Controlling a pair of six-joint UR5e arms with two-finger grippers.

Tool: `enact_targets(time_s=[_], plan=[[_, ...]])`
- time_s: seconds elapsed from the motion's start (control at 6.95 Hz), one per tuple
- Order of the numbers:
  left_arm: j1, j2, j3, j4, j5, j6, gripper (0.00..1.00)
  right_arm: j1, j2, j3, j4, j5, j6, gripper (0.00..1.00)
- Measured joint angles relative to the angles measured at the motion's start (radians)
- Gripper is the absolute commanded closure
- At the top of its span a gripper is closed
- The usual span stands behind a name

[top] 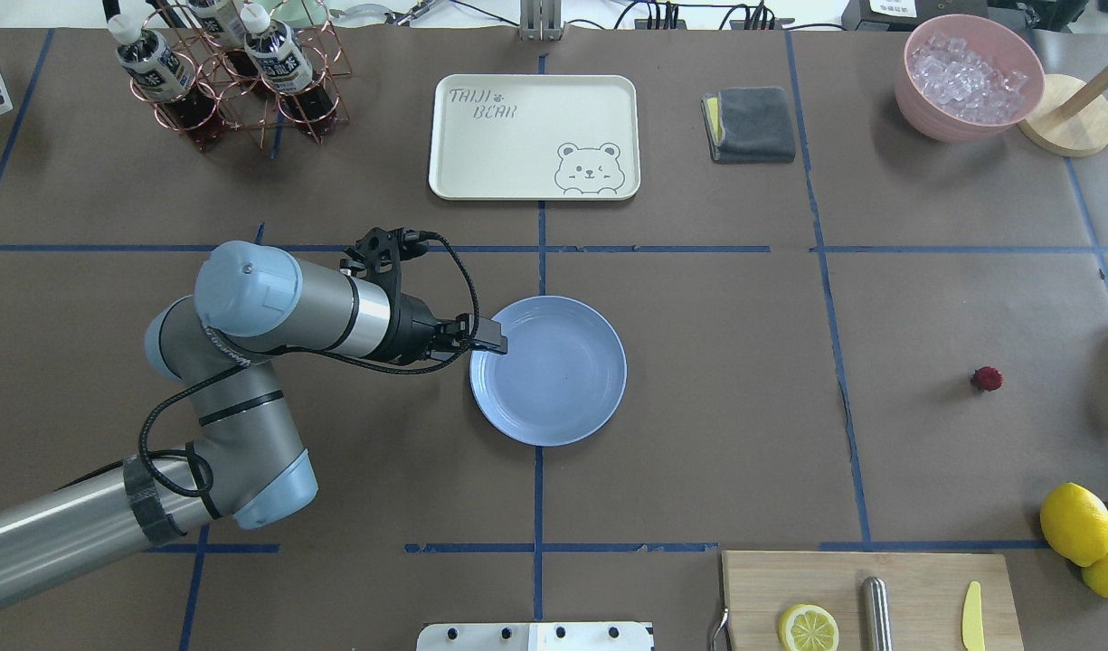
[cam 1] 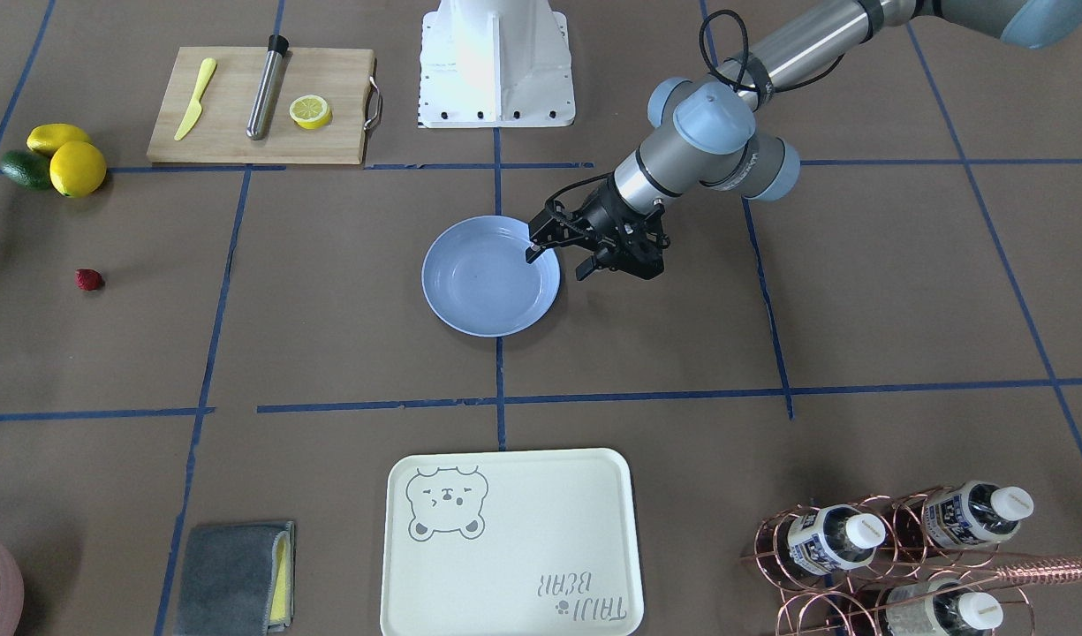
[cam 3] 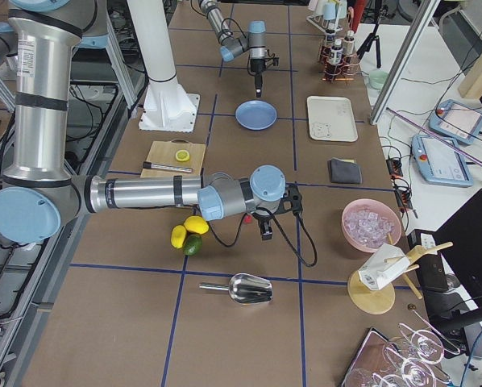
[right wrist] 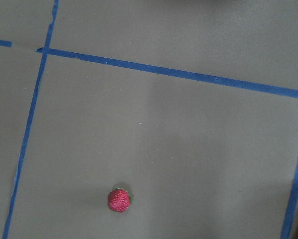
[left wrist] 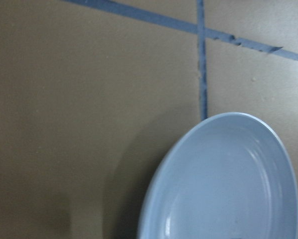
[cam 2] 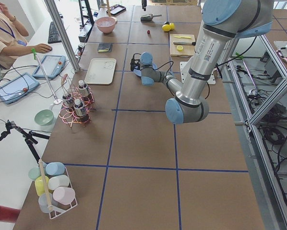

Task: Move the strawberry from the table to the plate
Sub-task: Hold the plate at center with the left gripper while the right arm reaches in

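I'm counting one strawberry [cam 1: 88, 280], and it is lying on the bare table [cam 1: 329, 291] at the far left of the front-facing view, a little above mid-height. It is well apart from the one light-blue plate [cam 1: 470, 296], which is sitting in the middle of that frame. The left gripper [cam 1: 557, 264] is reaching in from the upper right and hanging at the plate's upper right rim. Its two fingers are standing apart with nothing between them, and I cannot tell whether a fingertip is touching the rim. The right gripper [cam 3: 265, 232] is showing in the right side view, near the centre of the frame and pointing down at the table, so I cannot tell how its fingers are set. Its wrist camera is looking down on the strawberry, low and left of centre, alone on the brown paper between blue tape lines. At the upper left edge of the front-facing view, two whole lemons [cam 1: 78, 168] and one green fruit [cam 1: 24, 168] are sitting bunched together. On the one cutting board [cam 1: 231, 141] at upper left I'm seeing one yellow knife [cam 1: 194, 99], one metal rod [cam 1: 265, 88] and one lemon half [cam 1: 311, 111]. One cream bear-print tray [cam 1: 505, 565] is lying at bottom centre and one folded grey cloth [cam 1: 231, 579] at lower left. Three bottles [cam 1: 836, 534] are sitting in one copper wire rack [cam 1: 1048, 564] at lower right.
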Motion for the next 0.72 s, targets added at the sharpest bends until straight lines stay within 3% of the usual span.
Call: enact_targets(time_s=[0.29, 0.43, 0.72], plan=[[-0.029, 0.021, -0.065, 0.005, 0.001, 0.000, 0.08, -0.145, -0.017, 0.096, 0.020, -0.138, 0.213, 0.00], [-0.034, 0.022, -0.069, 0.006, 0.002, -0.001, 0.08, -0.222, -0.040, 0.113, 0.094, -0.205, 0.304, 0.01], [-0.035, 0.023, -0.063, 0.006, 0.003, 0.001, 0.07, -0.384, -0.115, 0.087, 0.372, -0.348, 0.547, 0.00]])
